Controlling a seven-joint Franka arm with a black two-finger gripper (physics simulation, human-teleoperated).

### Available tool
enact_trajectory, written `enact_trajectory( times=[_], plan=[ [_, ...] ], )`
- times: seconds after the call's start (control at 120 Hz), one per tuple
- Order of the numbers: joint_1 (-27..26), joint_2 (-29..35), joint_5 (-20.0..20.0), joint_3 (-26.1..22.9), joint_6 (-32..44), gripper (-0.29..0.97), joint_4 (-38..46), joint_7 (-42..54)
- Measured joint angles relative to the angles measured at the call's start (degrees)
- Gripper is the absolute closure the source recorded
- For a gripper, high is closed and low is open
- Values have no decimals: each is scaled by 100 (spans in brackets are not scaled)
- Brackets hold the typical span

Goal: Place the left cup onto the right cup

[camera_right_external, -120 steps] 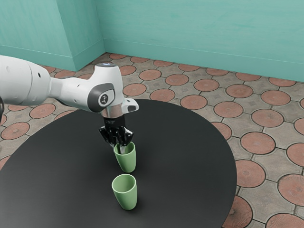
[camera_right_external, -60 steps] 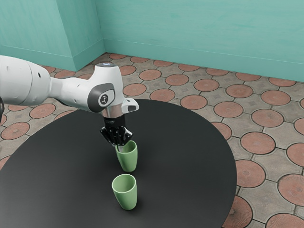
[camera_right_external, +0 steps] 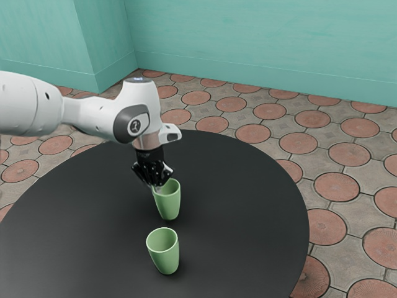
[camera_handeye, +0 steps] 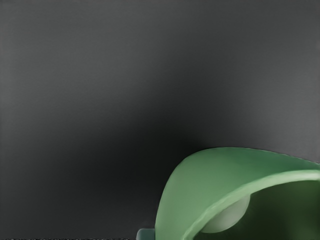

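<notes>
**Handling.** You have the held cup point(camera_right_external: 167, 200) near the middle of the counter point(camera_right_external: 248, 186), hanging under the arm point(camera_right_external: 74, 115). It leans slightly. Whether its base touches the counter cannot be told. The free cup point(camera_right_external: 163, 250) stands upright just beside it, toward the near edge, apart from it and mouth up.

Both cups are plain green tumblers, tapered toward the base, with no handle. Judge them light, rigid and thin-walled, with a smooth surface that is likely slippery. The taper suggests one will nest into the other, provided you bring it down centred and plumb.

The jaws are closed on the held cup at its rim, on the side toward the exterior view's left, apparently pinching the wall from inside and outside. In the wrist view the rim point(camera_handeye: 240, 190) sits right under the hand, with bare counter point(camera_handeye: 100, 100) beyond. A grip this far off centre lets the cup swing or tilt; expect that, and level it before lowering.

**Room and surface.** The walls point(camera_right_external: 248, 31) are teal. The floor point(camera_right_external: 347, 155) is paved with round reddish tiles. The counter is round, black, matt and flat, and the second cup stands well inside its edge. It looks hard, so a dropped cup would probably bounce or roll.
</notes>
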State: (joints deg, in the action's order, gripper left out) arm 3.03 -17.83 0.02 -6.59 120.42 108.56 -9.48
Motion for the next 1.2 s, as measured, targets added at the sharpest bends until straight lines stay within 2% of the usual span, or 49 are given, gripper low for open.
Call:
enact_trajectory(
  times=[0.642, 1.2],
  plan=[
    [-13, 685, 7, -63, -328, 79, 13, -16],
    [-14, 1336, 4, -313, -496, 79, 491, -43]
  ],
)
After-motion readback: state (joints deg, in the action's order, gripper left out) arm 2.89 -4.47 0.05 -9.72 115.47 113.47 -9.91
